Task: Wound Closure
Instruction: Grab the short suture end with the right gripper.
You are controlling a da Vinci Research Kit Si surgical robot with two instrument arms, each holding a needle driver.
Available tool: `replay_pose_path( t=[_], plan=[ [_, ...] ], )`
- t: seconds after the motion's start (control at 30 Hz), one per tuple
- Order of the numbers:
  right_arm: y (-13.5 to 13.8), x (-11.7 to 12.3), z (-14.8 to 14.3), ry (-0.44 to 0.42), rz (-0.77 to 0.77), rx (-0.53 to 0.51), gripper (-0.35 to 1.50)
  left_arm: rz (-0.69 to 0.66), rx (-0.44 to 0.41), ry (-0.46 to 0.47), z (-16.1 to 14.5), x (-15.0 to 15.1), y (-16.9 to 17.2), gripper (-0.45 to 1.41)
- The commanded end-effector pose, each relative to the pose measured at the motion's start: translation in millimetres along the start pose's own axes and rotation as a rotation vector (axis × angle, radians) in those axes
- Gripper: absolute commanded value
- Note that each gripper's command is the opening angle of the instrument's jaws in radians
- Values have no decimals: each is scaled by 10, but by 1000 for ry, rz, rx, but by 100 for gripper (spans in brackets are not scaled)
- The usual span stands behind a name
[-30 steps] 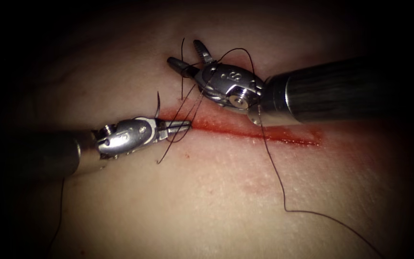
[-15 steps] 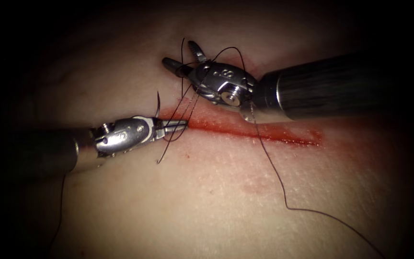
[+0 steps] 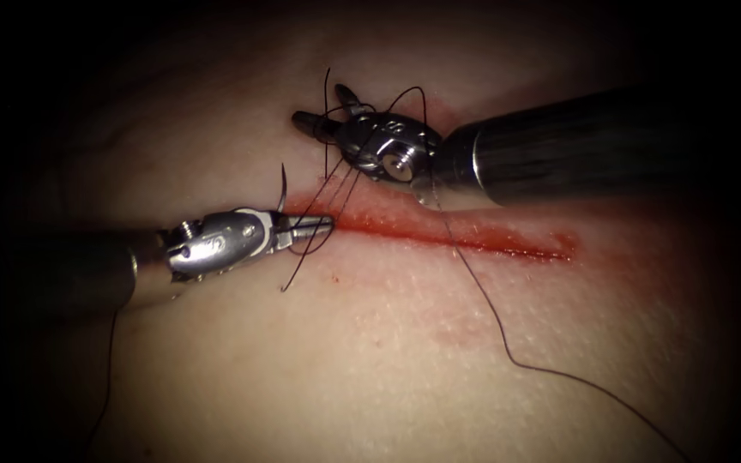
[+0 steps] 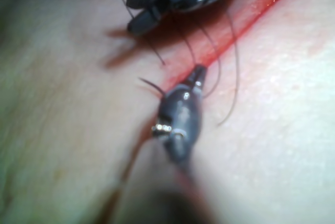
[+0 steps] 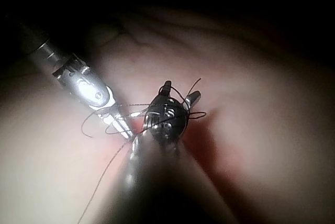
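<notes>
1. Endoscope view: the left tool (image 3: pixel 323 225) comes in from the left edge of the frame, its shaft lying almost level, its tip at the left end of the cut (image 3: pixel 456 238) in the tissue (image 3: pixel 388 343).
2. Its jaws are pressed together and pinch the thread (image 3: pixel 482 296) just at that end of the cut.
3. Behind its wrist a thin, curved, pointed sliver, which looks like the needle (image 3: pixel 284 184), stands up above the tissue at centre left; whether the tool grips it, I cannot tell.
4. The right tool (image 3: pixel 323 107) enters from the right edge, its shaft sloping slightly down toward the upper centre, above the cut.
5. Its jaws are spread in a narrow V and hold nothing; several strands of thread are draped around its wrist and run down to the left tool's tip.
6. One long strand trails from under the right shaft across the cut to the lower right of the frame.
7. Red fluid (image 3: pixel 525 249) lines the cut.
8. Left wrist view: the left tool (image 4: pixel 199 71) rests with its tip on the cut (image 4: pixel 256 12).
9. Right wrist view: the right tool (image 5: pixel 180 92) has its jaws parted, with thread looped over it.
</notes>
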Motion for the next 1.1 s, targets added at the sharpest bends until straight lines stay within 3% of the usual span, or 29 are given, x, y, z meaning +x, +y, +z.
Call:
replay_pose_path(
  t=[0.03, 0.1, 0.23, 0.4, 0.63, 0.73, 1.1],
  plan=[
    [-1, -4, 13, 2, 4, 0, 133, -1, -2, -2, 7, -5, 2, -35],
    [1, -3, 16, 0, 6, 0, 129, -1, -1, -2, 7, -5, 2, -35],
    [4, 1, 23, -1, 14, 33, 93, 0, -1, -3, 7, -5, 3, -35],
    [8, 1, 26, -8, 13, 33, 76, 0, 1, -3, 6, -5, 5, -35],
    [14, 2, 30, -10, 13, 31, 77, 1, 3, -5, 5, -5, 6, -35],
    [16, -1, 35, -14, 7, 22, 93, 1, 4, -6, 5, -5, 7, -35],
    [13, -16, 57, -79, -13, 12, 91, 1, 1, -5, 3, -4, 9, -35]
  ],
)
